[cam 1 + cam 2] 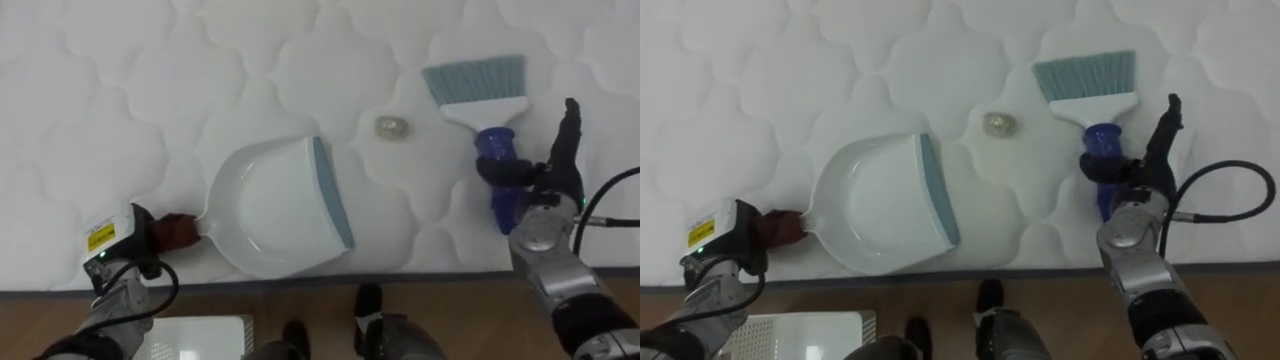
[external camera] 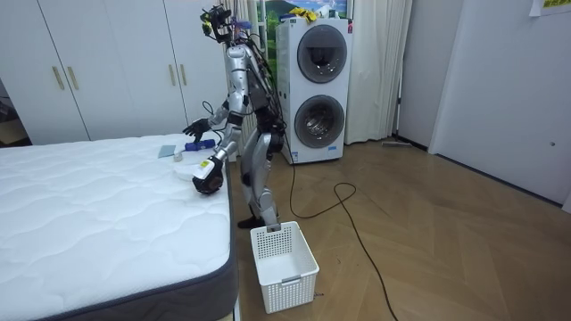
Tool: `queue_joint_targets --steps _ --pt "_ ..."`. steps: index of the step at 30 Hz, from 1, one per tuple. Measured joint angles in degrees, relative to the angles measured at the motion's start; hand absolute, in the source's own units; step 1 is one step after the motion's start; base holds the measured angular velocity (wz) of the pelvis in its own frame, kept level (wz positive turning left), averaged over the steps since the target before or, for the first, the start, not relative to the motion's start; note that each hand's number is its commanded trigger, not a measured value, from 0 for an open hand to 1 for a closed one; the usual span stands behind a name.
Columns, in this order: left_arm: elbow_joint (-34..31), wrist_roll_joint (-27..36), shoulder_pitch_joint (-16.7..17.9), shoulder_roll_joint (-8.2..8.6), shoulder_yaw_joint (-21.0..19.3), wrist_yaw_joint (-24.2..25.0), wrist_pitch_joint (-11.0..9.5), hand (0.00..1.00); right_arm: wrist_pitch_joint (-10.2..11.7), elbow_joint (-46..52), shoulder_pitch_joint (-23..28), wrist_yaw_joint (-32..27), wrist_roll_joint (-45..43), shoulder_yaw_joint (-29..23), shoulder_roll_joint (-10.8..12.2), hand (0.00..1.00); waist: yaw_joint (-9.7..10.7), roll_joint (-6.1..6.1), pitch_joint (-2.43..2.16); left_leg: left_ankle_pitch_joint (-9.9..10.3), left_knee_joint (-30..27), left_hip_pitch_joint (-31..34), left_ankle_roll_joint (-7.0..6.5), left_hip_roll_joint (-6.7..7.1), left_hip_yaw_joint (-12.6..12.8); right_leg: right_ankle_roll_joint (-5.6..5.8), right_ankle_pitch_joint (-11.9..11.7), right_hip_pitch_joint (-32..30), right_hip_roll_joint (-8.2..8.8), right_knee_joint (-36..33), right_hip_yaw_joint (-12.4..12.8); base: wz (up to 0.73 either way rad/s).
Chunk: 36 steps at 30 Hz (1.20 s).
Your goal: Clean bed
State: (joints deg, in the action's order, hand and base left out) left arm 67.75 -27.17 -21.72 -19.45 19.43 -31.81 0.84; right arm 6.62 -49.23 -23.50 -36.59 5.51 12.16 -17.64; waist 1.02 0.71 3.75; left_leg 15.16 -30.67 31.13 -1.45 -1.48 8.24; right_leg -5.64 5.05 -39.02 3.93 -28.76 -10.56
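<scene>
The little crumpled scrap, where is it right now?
The scrap lies on the white mattress, upper middle of the eye views, between the dustpan and the brush, touching neither.

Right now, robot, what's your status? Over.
Left hand shut on dustpan handle. Right hand open at brush handle, fingers straight. Small scrap lies on mattress between them. Nothing in the way.

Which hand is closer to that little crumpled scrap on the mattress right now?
Right. The right hand is by the brush, just lower right of the scrap. The left hand grips the dustpan handle, far lower left, pan between.
</scene>
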Motion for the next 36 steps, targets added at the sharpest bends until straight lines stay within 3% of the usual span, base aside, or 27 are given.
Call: queue_joint_targets --steps 10,15,25,26,28,33,36 --pt "-1.41 -0.05 -0.27 0.02 -0.01 0.65 0.72 1.00 -0.56 -8.34 -0.71 6.66 2.26 0.06 -0.35 0.00 -1.19 1.20 0.07 0.00 -0.13 0.20 -0.01 0.12 -0.52 -0.03 0.01 -0.13 0.24 -0.41 -0.39 0.01" --pt "-1.34 -0.05 -0.20 0.09 0.05 1.15 1.38 1.00 -0.34 -9.74 -0.71 8.32 2.83 0.14 -0.92 0.00 -1.16 1.23 0.07 0.01 -0.19 -0.48 0.00 0.69 -0.54 -0.08 1.28 -0.13 1.08 -2.08 -0.48 0.07" --pt "-1.35 -0.04 -0.55 0.08 0.07 1.95 1.70 1.00 -0.16 -14.67 -1.38 11.04 -0.58 2.39 -1.85 0.00 -1.05 1.17 0.03 0.16 -0.52 -0.30 0.21 0.36 -1.36 -0.23 1.20 0.76 0.90 -1.66 -1.54 0.03" --pt "-1.34 -0.03 -0.55 0.08 0.14 2.21 1.74 1.00 -0.19 -15.20 -1.39 11.11 -1.11 2.55 -1.85 0.09 -1.05 1.14 0.01 0.16 -0.50 -0.43 0.21 0.36 -1.41 -0.23 1.20 0.94 0.91 -1.65 -1.61 0.00" --pt "-1.31 -0.04 -0.56 0.08 0.25 2.22 1.82 1.00 -0.27 -15.72 -1.31 11.17 -1.66 2.57 -1.85 1.00 -1.04 1.14 0.01 0.16 -0.51 -0.39 0.21 0.32 -1.47 -0.23 1.18 1.04 0.89 -1.38 -1.74 0.00" --pt "-1.31 -1.31 -0.72 0.08 0.28 2.23 3.12 1.00 -0.94 -16.93 -1.35 9.75 -4.04 2.49 -2.07 1.00 -1.13 1.25 -0.04 0.22 -0.70 -0.61 0.32 0.02 -2.07 -0.21 0.28 2.42 -0.11 0.27 -2.14 0.00" --pt "-1.29 -1.87 -1.20 0.09 1.03 2.26 3.98 1.00 -1.77 -17.86 -1.91 8.96 -5.81 2.37 -3.50 1.00 -1.16 1.26 -0.03 0.24 -0.67 -0.85 0.31 0.05 -2.17 -0.19 0.29 2.67 -0.06 0.26 -2.19 0.00"
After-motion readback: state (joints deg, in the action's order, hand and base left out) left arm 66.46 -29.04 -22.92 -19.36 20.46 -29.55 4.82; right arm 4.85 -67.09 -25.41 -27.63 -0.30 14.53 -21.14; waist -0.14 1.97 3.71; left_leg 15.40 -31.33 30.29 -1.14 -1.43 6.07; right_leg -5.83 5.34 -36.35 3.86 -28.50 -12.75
